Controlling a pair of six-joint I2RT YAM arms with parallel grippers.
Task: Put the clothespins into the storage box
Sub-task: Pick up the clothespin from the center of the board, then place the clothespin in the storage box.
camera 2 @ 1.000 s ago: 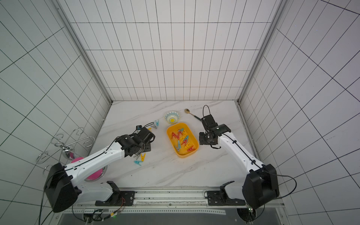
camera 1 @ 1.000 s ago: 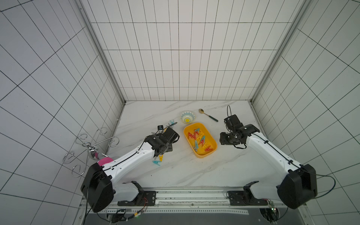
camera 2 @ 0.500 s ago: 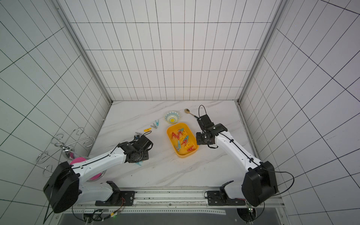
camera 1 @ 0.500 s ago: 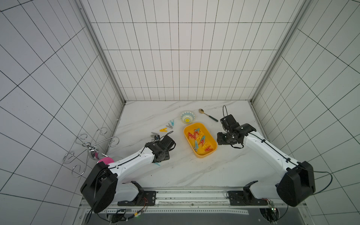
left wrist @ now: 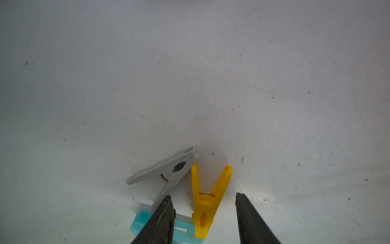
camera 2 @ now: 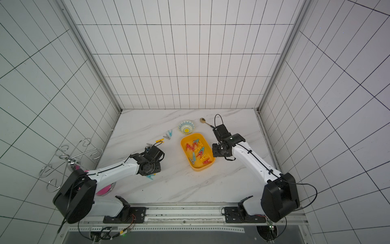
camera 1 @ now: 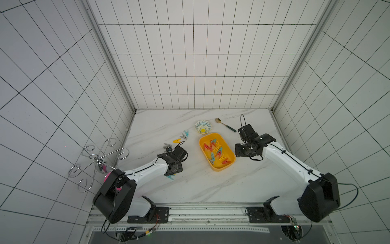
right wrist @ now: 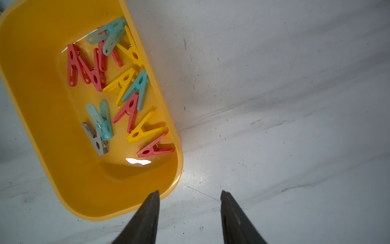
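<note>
Left gripper (left wrist: pixel 203 195) parted astride a yellow clothespin (left wrist: pixel 205 202) on the tabletop (left wrist: pixel 190 74), right gripper (right wrist: pixel 190 191) parted, empty, beside the yellow storage box (right wrist: pixel 42 126) of clothespins (right wrist: pixel 130 109).

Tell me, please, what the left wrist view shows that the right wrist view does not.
Left wrist only: a grey clothespin, a teal clothespin and a yellow clothespin loose on the table, the yellow one between the jaws. Right wrist only: the storage box holding red, yellow, teal and grey pegs. Both: bare white marble and a pair of dark jaws standing open, gripping nothing.
</note>
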